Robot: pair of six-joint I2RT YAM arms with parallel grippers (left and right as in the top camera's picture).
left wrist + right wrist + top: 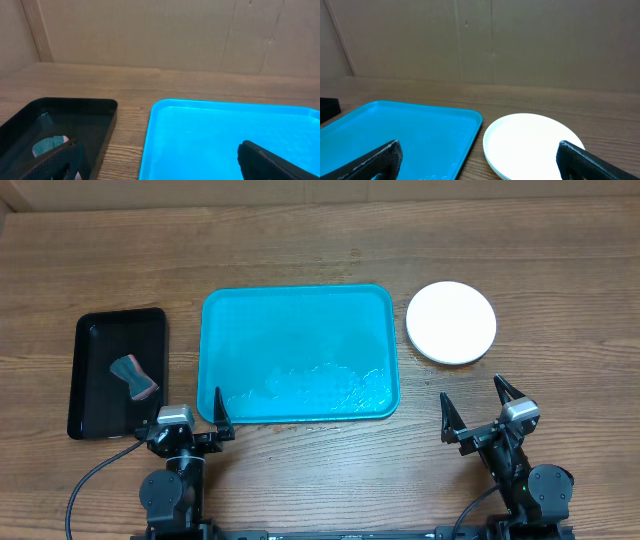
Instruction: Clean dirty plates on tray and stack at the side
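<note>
At the near edge both sets of jaws stood wide and empty. The left gripper [190, 415] faced the near-left corner of the tray [300, 330]; the right gripper [471, 392] pointed at the plates [451, 322], white one uppermost, lying on the table [300, 470] just right of the tray's far corner

Both arms sit low at the near side, L arm at lower left of overhead view, R arm at lower right, elbows tucked over their bases. L gripper [176, 412] points straight fwd, jaws spread wide, nothing betw. them; one finger shows clearly as a black spike, the other is hard to pick out. R gripper [473, 398] points fwd and a bit toward centre, jaws likewise wide apart and empty. In each wrist view only the dark fingertips [50, 161] [372, 159] show, at the bottom corners w/ a broad gap betw. them.
</note>
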